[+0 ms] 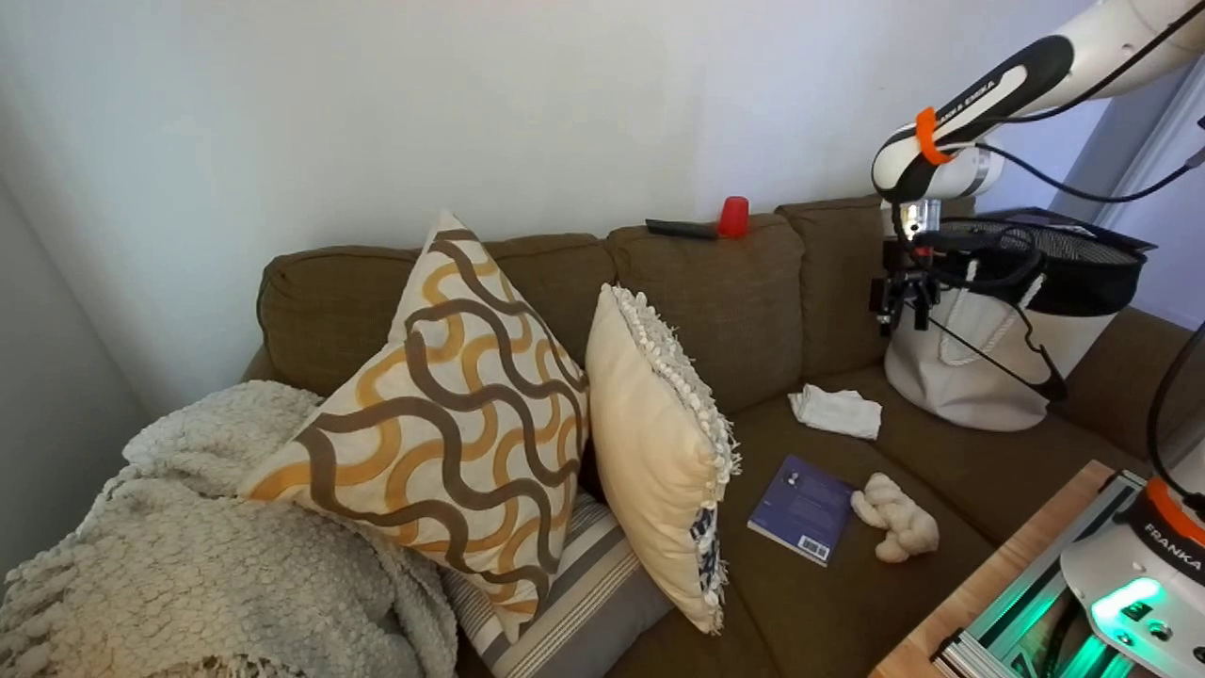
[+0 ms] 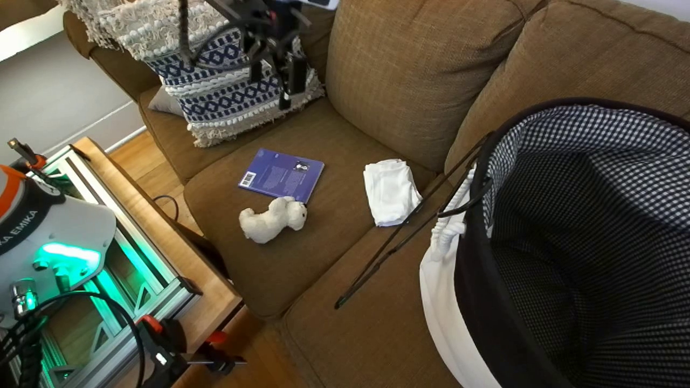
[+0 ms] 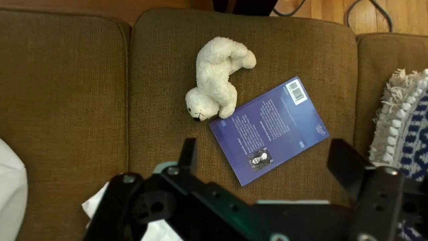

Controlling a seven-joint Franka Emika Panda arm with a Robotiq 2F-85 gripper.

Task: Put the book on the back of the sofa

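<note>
One purple, rectangular book [image 3: 271,130] flat on the seat of a brown fabric sofa [image 2: 269,275], with the jaws parted above.
Back cover uppermost, the book carries a white barcode label [image 3: 296,91], a small black-and-white portrait [image 3: 260,160] and pale print too small to read; a curled white plush toy [image 3: 215,78] touches its edge. In the wrist view the jaws stand wide apart, released. Lettering on the white-and-black arm [image 1: 1120,47], beside an orange strap [image 1: 928,134], ends in "EMIKA"; the white base [image 1: 1148,584], above a wooden desk [image 1: 1017,556], shows "FRANKA" and "KA EMIKA", each cropped. A folded white cloth [image 2: 392,191] lies near the book; a red tapered cup [image 1: 733,217] and a long dark object [image 1: 681,229] rest atop the sofa back [image 1: 715,311].
</note>
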